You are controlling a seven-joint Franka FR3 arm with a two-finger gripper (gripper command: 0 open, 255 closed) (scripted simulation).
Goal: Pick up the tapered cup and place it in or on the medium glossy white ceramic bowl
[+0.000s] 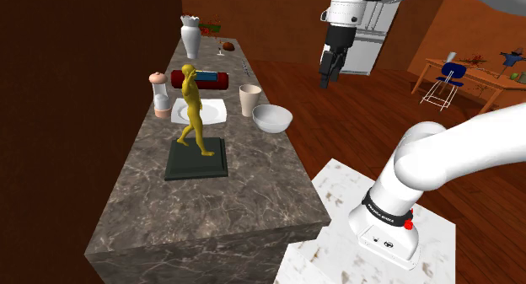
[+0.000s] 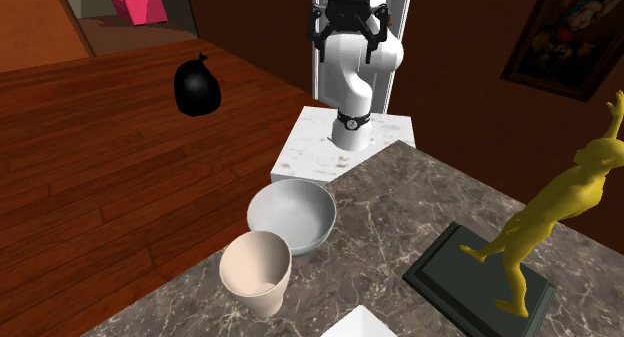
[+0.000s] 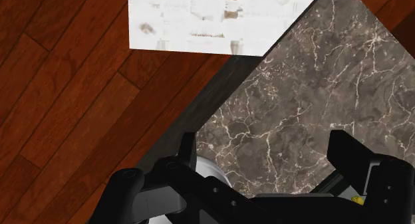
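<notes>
The tapered cup (image 1: 249,99) is beige and stands upright on the dark marble counter (image 1: 211,198), close beside the white bowl (image 1: 272,118) near the counter's edge. In the second exterior view the cup (image 2: 257,272) is nearest the camera, with the bowl (image 2: 292,214) just behind it. My gripper (image 1: 325,78) hangs high in the air, off to the shoulder view's right of the bowl and well above it. In the wrist view the gripper (image 3: 266,153) is open with its fingers wide apart and nothing between them. A sliver of the bowl (image 3: 210,169) peeks out by one finger.
A yellow figurine (image 1: 194,112) on a dark base (image 1: 196,160) stands mid-counter. Behind it are a white plate (image 1: 211,112), a red box (image 1: 202,78), a shaker (image 1: 160,95) and a white vase (image 1: 190,35). A black bag (image 2: 197,87) lies on the wood floor. The white marbled stand (image 2: 345,145) abuts the counter.
</notes>
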